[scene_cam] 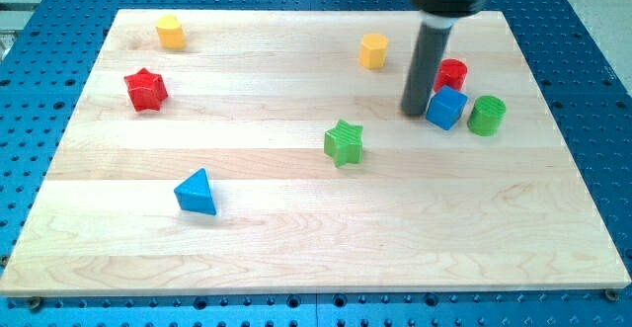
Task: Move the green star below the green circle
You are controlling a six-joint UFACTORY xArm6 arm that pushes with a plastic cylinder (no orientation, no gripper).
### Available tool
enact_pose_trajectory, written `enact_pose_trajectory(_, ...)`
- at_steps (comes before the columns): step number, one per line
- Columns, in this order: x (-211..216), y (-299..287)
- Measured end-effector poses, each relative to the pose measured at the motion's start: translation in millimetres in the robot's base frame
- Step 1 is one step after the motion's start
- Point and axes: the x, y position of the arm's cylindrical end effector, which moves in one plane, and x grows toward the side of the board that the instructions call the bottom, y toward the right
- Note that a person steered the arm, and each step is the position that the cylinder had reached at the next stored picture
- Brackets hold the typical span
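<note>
— Green star [344, 141]: where does it sit?

— Near the middle of the wooden board [296, 238], a little toward the view's right, flat on the wood with nothing touching it.

— And the green circle [486, 115]?

— Well off to the view's right of the star and slightly higher. It stands just beside a blue cube [446, 107], which is on its left, and a red cylinder [452, 73] sits just above the cube, close enough that I cannot tell whether they touch.

— Where is my tip [415, 112]?

— Down at the board, just left of the blue cube, very near it or touching; I cannot tell which. It is up and to the view's right of the star, apart from it. The rod is a plain dark post with nothing to spread or pinch, and it holds nothing.

— What else lies around?

— A yellow block [373, 50] above the star, toward the view's top. At the view's left, another yellow block [171, 32] near the top corner, a red star [145, 89] below it, and a blue triangle [197, 192] lower down, left of the green star. A blue perforated table [39, 1] surrounds the board.
</note>
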Motion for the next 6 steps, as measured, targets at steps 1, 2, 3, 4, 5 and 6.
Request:
enact_pose_trajectory(1,71,-15)
enact_pose_trajectory(2,97,-66)
enact_pose_trajectory(3,57,-122)
enact_pose_trajectory(4,45,-68)
enact_pose_trajectory(5,45,7)
enact_pose_trajectory(6,47,-7)
